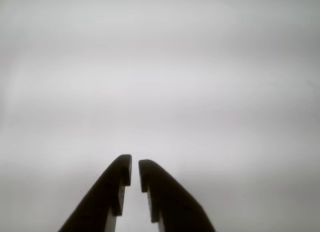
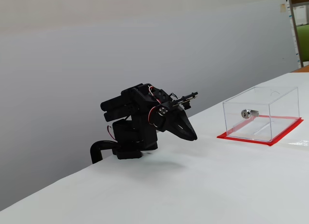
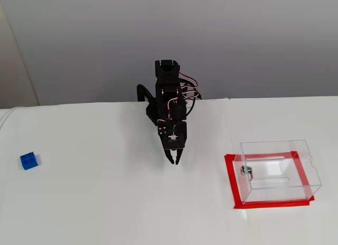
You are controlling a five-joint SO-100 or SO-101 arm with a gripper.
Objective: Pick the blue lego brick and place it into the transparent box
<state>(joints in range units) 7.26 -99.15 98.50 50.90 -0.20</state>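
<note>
Nothing is done yet: the hand (image 3: 174, 161), fingers nearly together and empty, hangs over the counter (image 3: 105, 213), the blue lego brick (image 3: 29, 160) far left, the transparent box (image 3: 277, 171) empty.

A bright blue lego brick (image 3: 29, 160), a clear box (image 3: 278, 170) on a red base (image 3: 232, 181), a black arm (image 3: 170, 105), a white table (image 3: 105, 203).

The wrist view rides just behind the two dark jaws, looking close down onto the plain white counter (image 1: 200, 92). One fixed view stands low at the counter's side, facing across it. The other looks down from high in front. Both fixed views share the folded black arm (image 2: 140, 125) (image 3: 170, 105) and the clear plastic box on a red base (image 2: 263, 113) (image 3: 277, 171).
</note>
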